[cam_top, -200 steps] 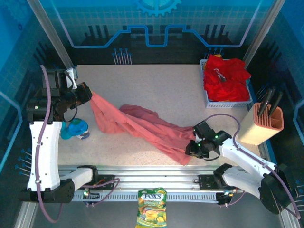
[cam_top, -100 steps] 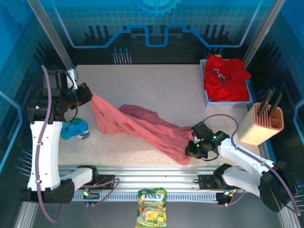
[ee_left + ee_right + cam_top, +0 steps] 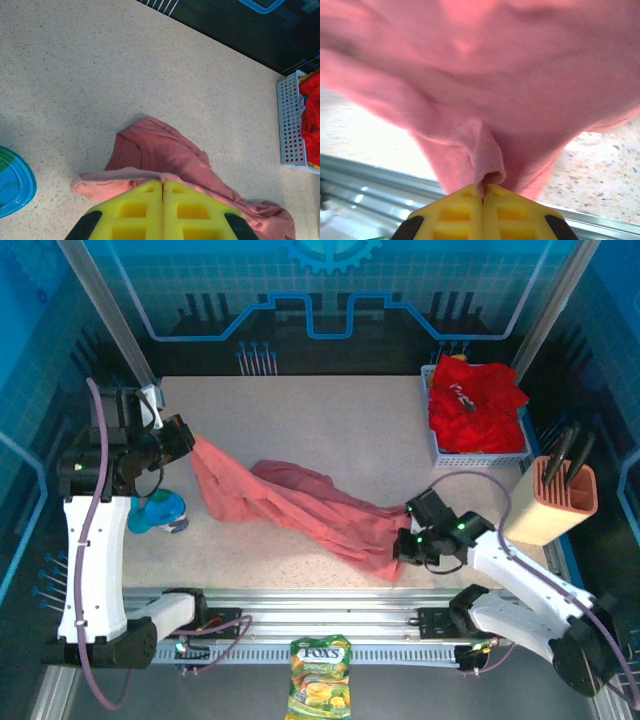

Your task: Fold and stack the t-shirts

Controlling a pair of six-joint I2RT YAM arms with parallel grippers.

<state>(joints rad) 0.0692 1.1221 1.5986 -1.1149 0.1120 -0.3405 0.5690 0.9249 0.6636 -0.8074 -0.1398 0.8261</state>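
Note:
A faded salmon-pink t-shirt (image 3: 300, 505) stretches in a rumpled band across the table from upper left to lower right. My left gripper (image 3: 190, 438) is shut on its upper-left edge; in the left wrist view the yellow fingertips (image 3: 163, 182) pinch a hem of the pink shirt (image 3: 165, 155). My right gripper (image 3: 402, 545) is shut on the shirt's lower-right end, and a fold of the pink cloth (image 3: 485, 150) sits between its closed jaws (image 3: 482, 187). Bright red t-shirts (image 3: 475, 400) lie heaped in the white mesh basket (image 3: 480, 455) at the back right.
A blue-green lidded container (image 3: 158, 512) stands beside the left arm. A tan knife block (image 3: 552, 502) stands at the right edge. A candy bag (image 3: 320, 675) lies in front of the metal rail (image 3: 320, 605). The basket's wall (image 3: 292, 125) shows at the right of the left wrist view.
My right gripper has closed on the lower-right end of the pink shirt and lifted it slightly. The left gripper keeps its hold, unmoved.

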